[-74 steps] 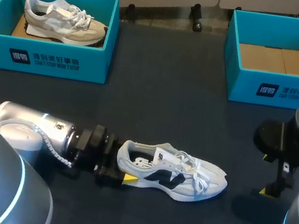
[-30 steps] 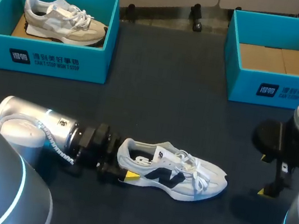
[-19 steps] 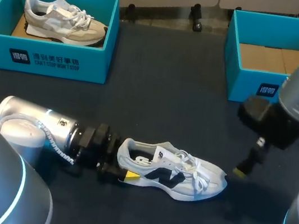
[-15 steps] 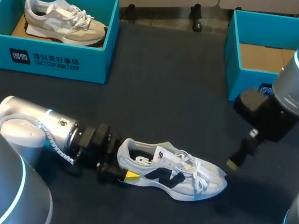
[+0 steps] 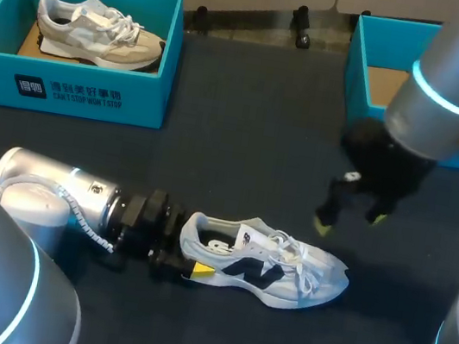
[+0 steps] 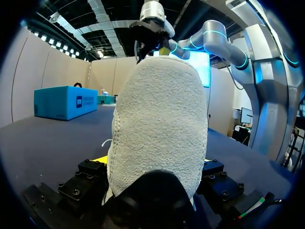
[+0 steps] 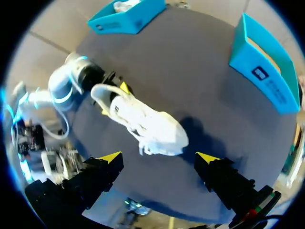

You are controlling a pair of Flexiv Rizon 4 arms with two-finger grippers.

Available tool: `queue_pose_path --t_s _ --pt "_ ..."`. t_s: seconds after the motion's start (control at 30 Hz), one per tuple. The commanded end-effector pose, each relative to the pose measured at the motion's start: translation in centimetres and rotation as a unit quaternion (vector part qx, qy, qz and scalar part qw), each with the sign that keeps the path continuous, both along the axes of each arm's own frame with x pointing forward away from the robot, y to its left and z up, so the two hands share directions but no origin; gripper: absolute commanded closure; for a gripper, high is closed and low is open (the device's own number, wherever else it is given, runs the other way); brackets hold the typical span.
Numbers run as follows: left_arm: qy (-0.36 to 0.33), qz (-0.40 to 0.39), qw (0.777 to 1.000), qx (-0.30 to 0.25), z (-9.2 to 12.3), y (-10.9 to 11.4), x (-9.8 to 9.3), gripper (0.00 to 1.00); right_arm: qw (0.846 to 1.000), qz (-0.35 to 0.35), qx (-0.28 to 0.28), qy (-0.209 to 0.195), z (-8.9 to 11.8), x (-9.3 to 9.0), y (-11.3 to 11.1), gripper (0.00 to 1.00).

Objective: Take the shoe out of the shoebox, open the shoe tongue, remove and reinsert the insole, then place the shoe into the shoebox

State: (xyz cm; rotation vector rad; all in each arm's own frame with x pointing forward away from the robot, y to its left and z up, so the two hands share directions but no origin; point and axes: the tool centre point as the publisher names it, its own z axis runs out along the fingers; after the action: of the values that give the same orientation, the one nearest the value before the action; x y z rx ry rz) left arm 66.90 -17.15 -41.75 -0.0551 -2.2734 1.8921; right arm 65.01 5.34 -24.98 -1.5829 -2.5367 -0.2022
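A white and grey shoe (image 5: 263, 265) with a dark side logo lies on its sole on the dark table, toe to the right. My left gripper (image 5: 185, 261) is shut on its heel, one yellow tip showing at the near side. In the left wrist view the fuzzy heel (image 6: 159, 124) fills the gap between the fingers. My right gripper (image 5: 350, 222) hovers open just above and behind the toe. From the right wrist view the shoe (image 7: 143, 121) lies below and ahead of the open right gripper (image 7: 159, 157), which holds nothing.
At the back right stands an open teal shoebox (image 5: 356, 70) with a cardboard floor, partly hidden by my right arm. Another teal shoebox (image 5: 68, 90) at the back left holds a beige shoe (image 5: 99, 29).
My right arm has swung in from the table's right edge leftward to above the shoe's toe. The left arm and the shoe have stayed put.
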Motion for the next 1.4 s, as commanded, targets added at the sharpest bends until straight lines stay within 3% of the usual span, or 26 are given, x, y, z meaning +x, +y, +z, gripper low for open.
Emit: queue_pose_path --t_s 0.03,0.2,0.37,0.5,0.87,1.0,1.07,1.4 --pt "0.0 0.0 1.0 0.001 -0.5 0.0 0.2 1.0 0.991 -0.071 -0.079 0.08 -1.0 2.7 5.9 0.0" --pt "0.0 0.0 1.0 0.001 -0.5 0.0 0.2 1.0 0.978 -0.133 -0.114 0.114 -1.1 3.4 9.1 0.0" --pt "0.0 0.0 1.0 0.001 -0.5 0.0 0.2 1.0 0.966 -0.179 -0.135 0.132 -1.5 3.1 10.4 0.0" --pt "0.0 0.0 1.0 0.001 -0.5 0.0 0.2 1.0 0.969 -0.174 -0.137 0.107 -1.5 2.1 11.6 0.0" --pt "0.0 0.0 1.0 0.001 -0.5 0.0 0.2 1.0 0.969 -0.174 -0.137 0.107 -1.5 2.1 11.6 0.0" --pt "0.0 0.0 1.0 0.001 -0.5 0.0 0.2 1.0 0.959 -0.187 -0.188 0.098 -2.3 2.4 13.9 0.0" --pt "0.0 0.0 1.0 0.001 -0.5 0.0 0.2 1.0 0.961 -0.174 -0.2 0.075 -2.7 2.2 14.5 0.0" --pt "0.0 0.0 1.0 0.001 -0.5 0.0 0.2 1.0 0.961 -0.136 -0.239 0.031 -5.0 1.5 15.6 0.0"
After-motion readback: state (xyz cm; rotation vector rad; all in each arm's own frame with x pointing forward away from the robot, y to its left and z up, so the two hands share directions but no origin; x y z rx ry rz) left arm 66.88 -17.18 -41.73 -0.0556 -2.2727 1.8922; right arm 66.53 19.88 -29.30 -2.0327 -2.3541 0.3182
